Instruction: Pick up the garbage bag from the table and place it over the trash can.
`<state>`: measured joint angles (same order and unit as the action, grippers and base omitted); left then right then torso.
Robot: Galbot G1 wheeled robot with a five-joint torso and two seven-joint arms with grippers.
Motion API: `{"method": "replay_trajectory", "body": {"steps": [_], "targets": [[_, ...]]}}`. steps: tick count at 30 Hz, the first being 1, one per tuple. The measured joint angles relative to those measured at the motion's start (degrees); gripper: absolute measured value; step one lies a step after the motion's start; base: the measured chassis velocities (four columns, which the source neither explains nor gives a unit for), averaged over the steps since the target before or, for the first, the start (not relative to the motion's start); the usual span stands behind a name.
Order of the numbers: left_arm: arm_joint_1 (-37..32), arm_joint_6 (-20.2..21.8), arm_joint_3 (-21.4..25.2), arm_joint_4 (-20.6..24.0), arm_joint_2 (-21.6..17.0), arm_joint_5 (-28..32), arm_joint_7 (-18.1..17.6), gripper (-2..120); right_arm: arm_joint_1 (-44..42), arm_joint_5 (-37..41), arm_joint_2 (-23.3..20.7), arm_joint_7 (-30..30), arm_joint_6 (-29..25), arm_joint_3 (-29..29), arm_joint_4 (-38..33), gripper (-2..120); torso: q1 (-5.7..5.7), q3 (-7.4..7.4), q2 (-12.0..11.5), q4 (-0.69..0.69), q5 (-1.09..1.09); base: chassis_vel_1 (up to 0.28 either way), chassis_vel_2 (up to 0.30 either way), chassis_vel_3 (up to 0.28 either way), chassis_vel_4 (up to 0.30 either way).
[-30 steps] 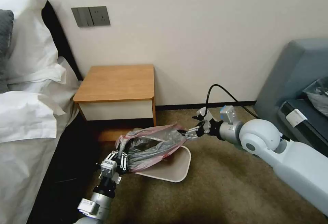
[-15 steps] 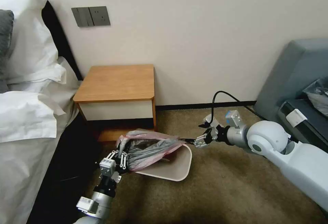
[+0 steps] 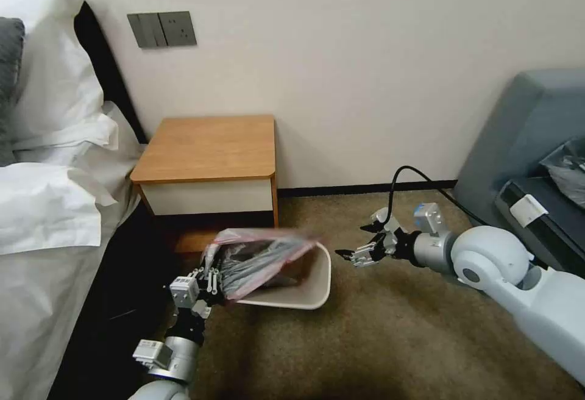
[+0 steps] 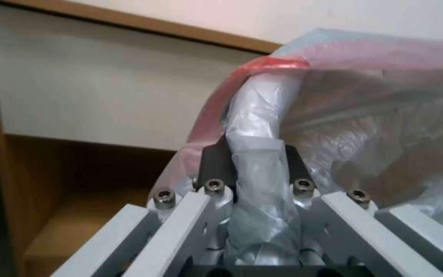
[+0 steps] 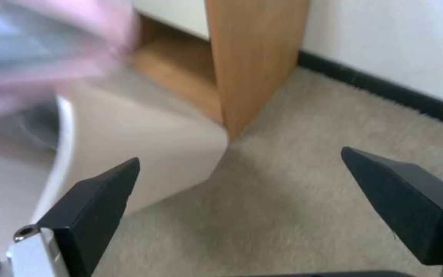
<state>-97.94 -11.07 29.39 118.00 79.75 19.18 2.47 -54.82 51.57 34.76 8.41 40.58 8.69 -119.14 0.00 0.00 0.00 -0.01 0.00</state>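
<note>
The left end effector [image 3: 207,281] pinches a bunched fold of the garbage bag [image 3: 262,260] at its pink rim, at the left side of the trash can [image 3: 311,287] standing on the carpet just in front of the tabletop's [image 3: 207,147] wooden stand. The film looks feather-light, crinkly and slippery, likely to slide or tear; the doubled rim seems the safest hold. The bin is smooth, rigid cream plastic with rounded corners. The right end effector [image 3: 361,242] hangs spread and empty just beside the bin's right rim.

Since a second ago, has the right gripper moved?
Yes. The right gripper has pulled back right, away from the table, and still stands open.
</note>
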Motion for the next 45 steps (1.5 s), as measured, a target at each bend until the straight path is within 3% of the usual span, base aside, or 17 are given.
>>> {"method": "replay_trajectory", "body": {"steps": [6,8,9,12,13,16,17,21,29,40,45], "targets": [[0.3,1.2,-0.2,0.1,0.0,0.0,-2.4,8,-3.0,7.3,0.1,-8.2,-0.2,6.2,-5.5,100,0.0,0.0,0.0,0.0,0.0,0.0,0.0,0.0,0.0],[0.3,1.8,-0.2,0.6,0.0,-0.2,-3.7,8,-3.2,21.1,0.7,-18.8,-1.1,8.5,-11.4,100,0.0,0.0,0.0,0.0,0.0,0.0,0.0,0.0,0.0],[0.3,1.8,-0.2,0.6,0.0,-0.2,-3.7,8,-3.2,21.1,0.7,-18.8,-1.1,8.5,-11.4,100,0.0,0.0,0.0,0.0,0.0,0.0,0.0,0.0,0.0],[0.0,2.2,-0.4,1.4,0.0,-0.5,-5.1,8,-2.5,42.5,2.7,-36.4,-5.1,8.0,-19.1,100,0.0,0.0,0.0,0.02,-0.02,0.0,0.0,0.0,0.0],[0.0,2.2,-0.4,1.4,0.0,-0.5,-5.1,8,-2.5,42.5,2.7,-36.4,-5.1,8.0,-19.1,100,0.0,0.0,0.0,0.02,-0.02,0.0,0.0,0.0,0.0],[-0.1,2.7,-0.7,2.5,0.0,-0.8,-5.9,8,-2.2,58.8,7.0,-46.1,-8.7,4.2,-22.5,100,0.0,0.0,0.0,0.01,-0.01,0.0,0.0,0.0,0.0],[-0.1,2.7,-0.7,2.5,0.0,-0.8,-5.9,8,-2.2,58.8,7.0,-46.1,-8.7,4.2,-22.5,100,0.0,0.0,0.0,0.01,-0.01,0.0,0.0,0.0,0.0],[-0.2,3.6,-1.1,4.4,-0.1,-1.0,-6.4,8,-1.3,62.7,13.7,-52.7,-14.4,-4.7,-21.7,100,0.0,0.0,0.0,0.01,-0.01,0.0,0.0,0.0,0.0],[-0.5,3.8,-0.8,6.4,-0.1,-1.5,-6.4,8,0.6,62.5,22.0,-60.8,-20.5,-12.4,-16.8,100,0.0,0.0,0.0,0.02,-0.01,0.0,0.0,0.0,0.0],[-0.4,4.2,-0.9,7.0,0.1,-1.4,-6.4,8,1.4,53.7,25.5,-55.9,-18.9,-17.2,-9.8,99,0.0,0.0,0.0,0.01,0.0,0.0,0.0,0.0,0.0],[-0.4,4.6,-0.9,7.3,0.0,-0.8,-6.4,8,1.9,49.2,26.5,-51.3,-18.0,-18.7,-7.4,82,0.0,0.0,0.0,0.0,0.0,0.0,0.0,0.0,0.0]]}}
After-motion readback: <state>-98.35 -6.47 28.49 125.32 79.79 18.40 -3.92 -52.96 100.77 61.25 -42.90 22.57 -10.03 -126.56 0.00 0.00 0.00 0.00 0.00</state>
